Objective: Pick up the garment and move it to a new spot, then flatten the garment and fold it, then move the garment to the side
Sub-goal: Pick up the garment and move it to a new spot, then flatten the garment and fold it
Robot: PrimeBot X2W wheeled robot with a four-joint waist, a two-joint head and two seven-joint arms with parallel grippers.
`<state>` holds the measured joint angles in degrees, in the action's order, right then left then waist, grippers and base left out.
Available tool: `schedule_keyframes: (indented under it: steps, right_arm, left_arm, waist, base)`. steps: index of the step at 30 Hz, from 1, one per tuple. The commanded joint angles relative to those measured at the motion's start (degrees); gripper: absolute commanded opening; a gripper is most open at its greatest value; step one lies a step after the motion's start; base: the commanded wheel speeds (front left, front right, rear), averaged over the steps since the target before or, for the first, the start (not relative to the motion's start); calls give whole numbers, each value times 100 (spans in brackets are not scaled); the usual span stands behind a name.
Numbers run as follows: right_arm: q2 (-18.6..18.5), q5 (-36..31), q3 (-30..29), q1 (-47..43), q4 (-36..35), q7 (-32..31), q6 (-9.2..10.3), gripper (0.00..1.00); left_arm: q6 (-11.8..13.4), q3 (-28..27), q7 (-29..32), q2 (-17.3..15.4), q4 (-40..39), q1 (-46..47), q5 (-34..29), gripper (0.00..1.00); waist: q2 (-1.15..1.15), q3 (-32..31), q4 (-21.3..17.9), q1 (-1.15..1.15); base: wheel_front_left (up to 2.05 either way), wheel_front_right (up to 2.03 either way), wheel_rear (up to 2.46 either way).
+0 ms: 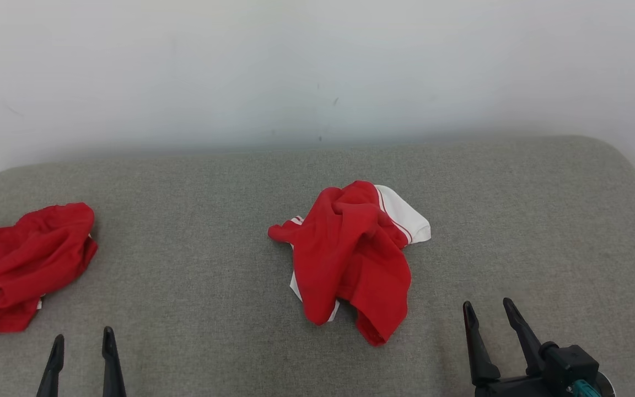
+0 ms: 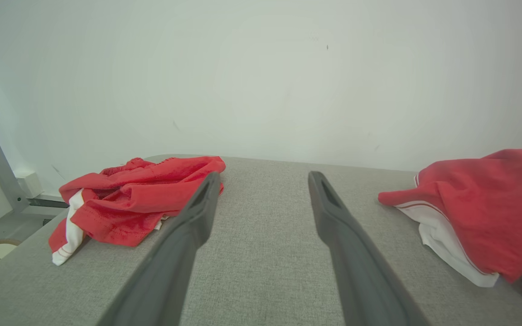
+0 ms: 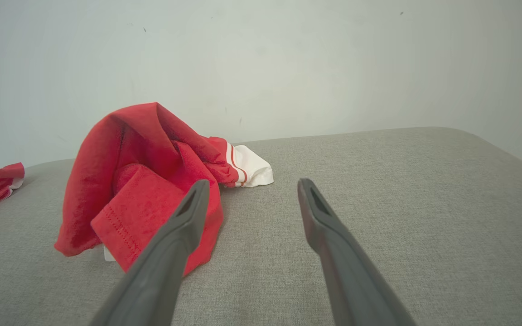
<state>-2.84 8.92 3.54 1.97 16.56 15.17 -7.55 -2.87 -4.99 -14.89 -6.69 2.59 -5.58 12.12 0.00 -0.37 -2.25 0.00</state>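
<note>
Jaws apart; grey cushion (image 1: 213, 220); white wall (image 1: 295, 66)

Looks like a bare lab room: grey fabric-covered surface (image 1: 213, 220), plain white wall (image 1: 295, 66).

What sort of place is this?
Likely a bare test room: a grey fabric-covered table against a plain white wall, a crumpled red garment at its middle, a second red garment at its left.

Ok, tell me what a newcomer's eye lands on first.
A crumpled red-and-white garment sits heaped in the middle of the grey padded surface. A second red heap lies at its left edge. The left gripper and the right gripper stand open at the front edge, empty.
</note>
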Motion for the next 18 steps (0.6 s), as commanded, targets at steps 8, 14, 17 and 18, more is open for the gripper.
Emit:
schedule_keyframes:
  steps: [8, 14, 17, 18]
  right_arm:
    - [-9, 65, 4, -111, 14, 14, 12, 100]
    - [-8, 72, 25, -127, -28, 14, 12, 100]
    - [-8, 67, 40, -121, -40, 14, 12, 100]
    - [-9, 64, 41, -118, -46, 14, 12, 100]
  left_arm:
    - [-256, -357, -30, 300, -19, -198, -199, 100]
    - [-363, -318, -30, 361, 85, -200, -348, 100]
    - [-393, -248, -30, 360, 132, -192, -448, 100]
    - [-407, -225, -30, 360, 155, -186, -460, 100]
  waist:
    - [0, -13, 59, 0]
    - [0, -6, 67, 0]
    - [0, -4, 53, 0]
    - [0, -4, 45, 0]
  base:
    - [0, 0, 0]
    - [0, 0, 0]
    - [0, 0, 0]
    - [0, 0, 0]
